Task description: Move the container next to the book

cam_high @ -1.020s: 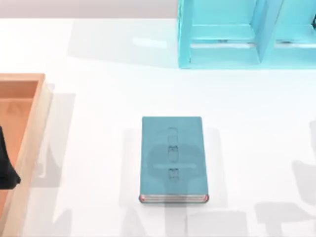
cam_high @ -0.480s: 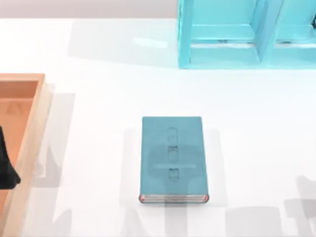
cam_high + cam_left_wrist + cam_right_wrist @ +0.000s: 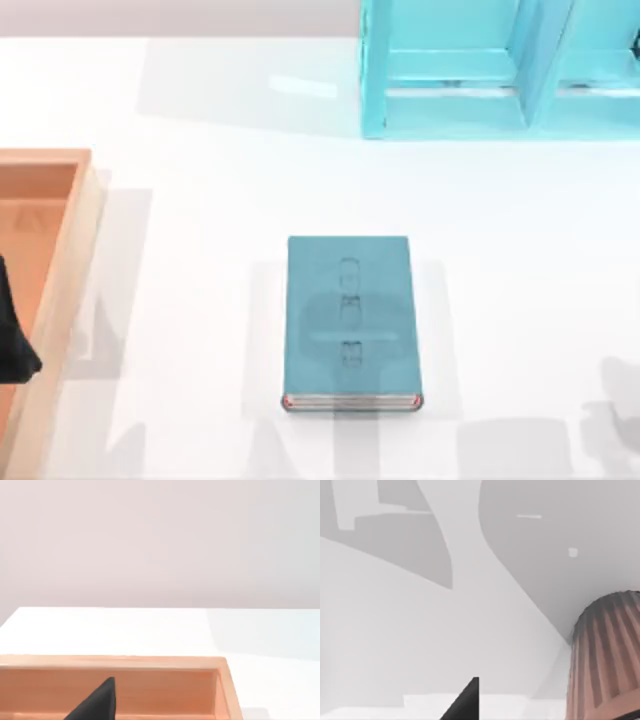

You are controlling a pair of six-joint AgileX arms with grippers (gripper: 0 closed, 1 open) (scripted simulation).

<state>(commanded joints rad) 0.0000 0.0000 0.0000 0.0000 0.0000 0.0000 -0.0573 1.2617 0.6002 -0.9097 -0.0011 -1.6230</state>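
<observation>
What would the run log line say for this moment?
container: near right gripper | book: flat, mid-table | left arm: over wooden tray

A large wooden tray lies at the left edge of the white table, and a cyan shelf unit stands at the far right

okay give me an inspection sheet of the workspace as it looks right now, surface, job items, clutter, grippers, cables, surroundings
Surface: white table, crossed by grey shadows.
Job's things: book lies flat and closed at the middle of the table; container, ribbed and pinkish-brown, close to the right wrist camera.
Clutter: wooden tray at the table's left edge; cyan shelf unit at the far right.
Grippers: left gripper above the tray; a dark fingertip in the right wrist view.
Cables: nothing seen.
Surroundings: plain pale wall.
</observation>
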